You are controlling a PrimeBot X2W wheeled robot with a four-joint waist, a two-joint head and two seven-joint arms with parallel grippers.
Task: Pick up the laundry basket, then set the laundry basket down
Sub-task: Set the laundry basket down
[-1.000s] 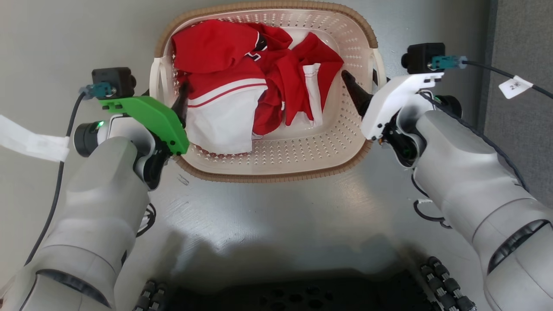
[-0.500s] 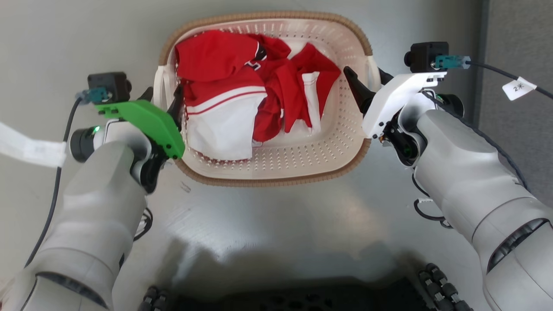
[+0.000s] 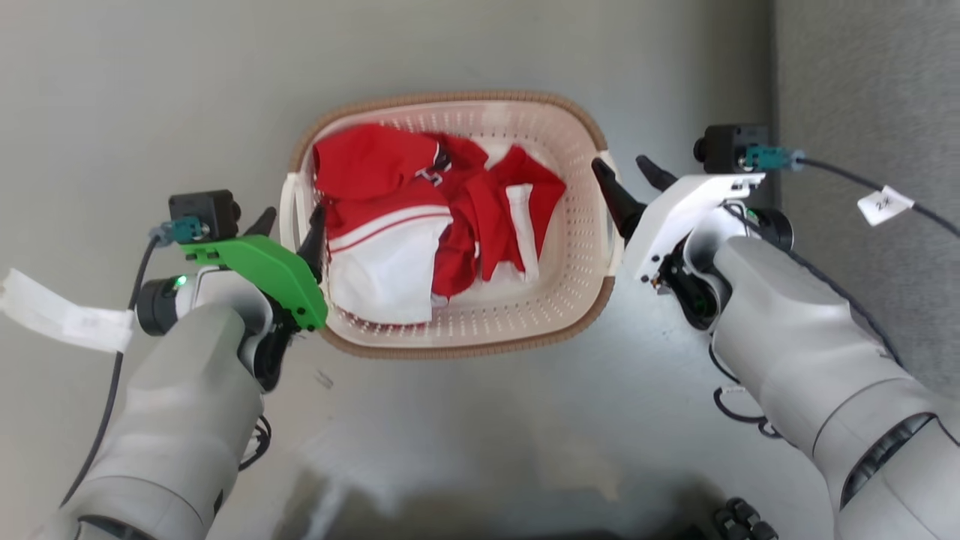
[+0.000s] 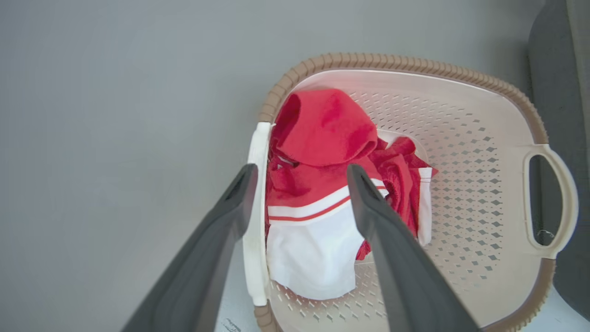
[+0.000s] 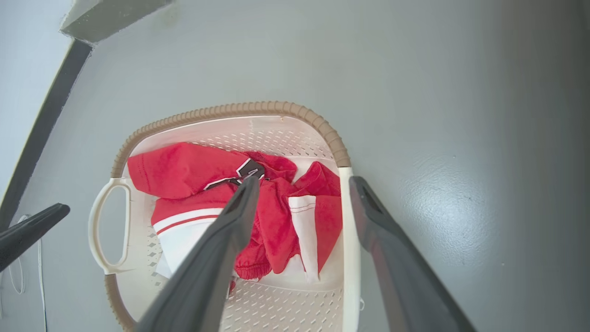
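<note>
Grey glossy floor point(image 3: 480, 420), with a darker panel point(image 3: 862, 90) along the right side.

Left gripper point(image 3: 292, 223): fingers parted wide, astride the left handle point(image 4: 255, 230), one inside beside the clothes point(image 3: 420, 217), one outside. Clamped on nothing; contact with the handle impossible to tell. Right gripper point(image 3: 622, 169): likewise parted wide, astride the right handle point(image 5: 348, 258), inner finger over red cloth, outer one over bare floor. Nothing held.

Between the two, the basket point(image 3: 577, 247), flat on the floor by the look of it, straight ahead of the robot, brown rim all round.

Probably light: thin perforated plastic and a few red and white garments, heaped toward the left half. Stiff enough to carry, yet likely to flex and tilt if lifted unevenly. Smooth plastic, so perhaps slippery under narrow fingers. Best taken by both handles together, closing across each bar near its middle and raising level. Perhaps a little more weight on the left.

Around: a white tag point(image 3: 885, 204) by the right wrist, a strip of white tape point(image 3: 60, 319) by the left. Panel near the right arm, worth minding on any swing that way. Cloth close to the inner left finger, so some risk of pinching fabric along with the handle.
</note>
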